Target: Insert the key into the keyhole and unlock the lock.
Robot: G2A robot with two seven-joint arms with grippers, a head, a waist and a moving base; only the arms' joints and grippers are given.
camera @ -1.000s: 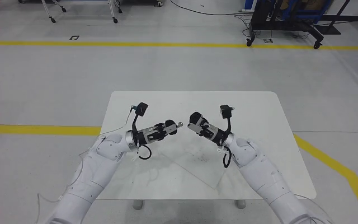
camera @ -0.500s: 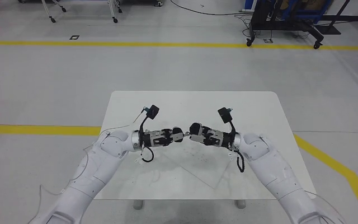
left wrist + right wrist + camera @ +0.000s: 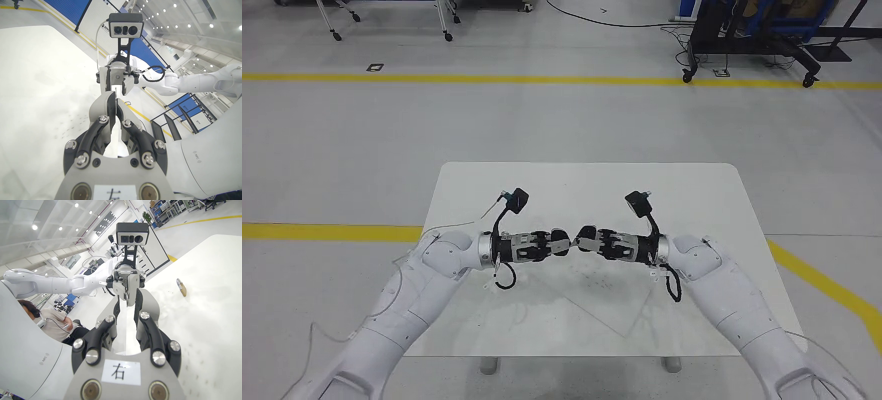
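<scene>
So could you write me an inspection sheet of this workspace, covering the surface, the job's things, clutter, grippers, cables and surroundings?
Surface: white table, with small dark scuff marks.
Job's things: brass padlock lying on the table, apart from both arms; what looks like the key is held in the air above the table.
Clutter: nothing seen.
Grippers: left gripper shut on the key; right gripper open, its fingers on either side of the left gripper's tip.
Cables: black cable loop at the left wrist; second loop at the right wrist.
Surroundings: grey floor with yellow lines; dark wheeled frame beyond the table.
</scene>
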